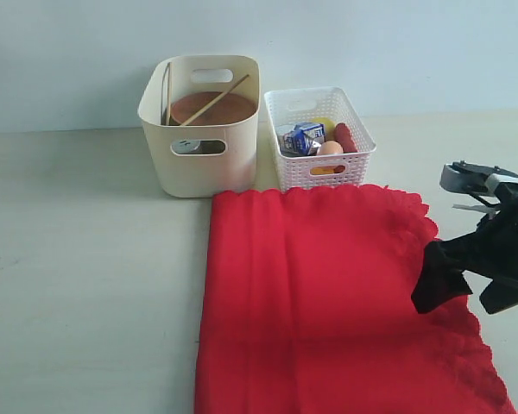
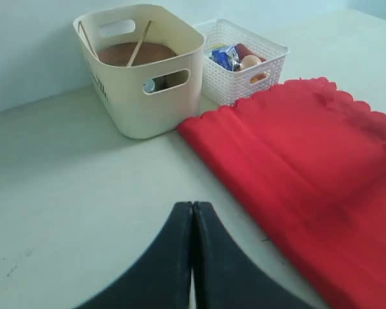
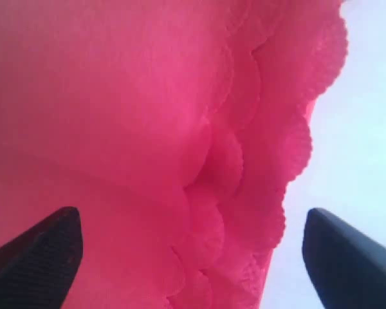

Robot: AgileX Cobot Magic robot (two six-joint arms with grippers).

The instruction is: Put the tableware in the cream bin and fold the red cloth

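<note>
**A:** Where is the red cloth?

**B:** The red cloth [image 1: 328, 302] lies spread on the tabletop [image 1: 86, 259]. Its far edge is just beside the cream bin [image 1: 203, 168], which holds a brown plate [image 1: 216, 110] and chopsticks [image 1: 220, 97].

**A:** How would it handle?

**B:** Light, soft and limp, I'd judge, so it will sag and wrinkle. The scalloped side edge looks best to pinch.

**A:** And the fingers?

**B:** The right fingers [image 3: 38, 251] are spread wide over that edge, holding nothing. The left fingers [image 2: 180, 244] are pressed together, empty.

The red cloth [image 1: 328, 302] is matt fabric, the cream bin [image 1: 207, 178] smooth plastic, the white basket [image 1: 298, 172] latticed plastic.
</note>
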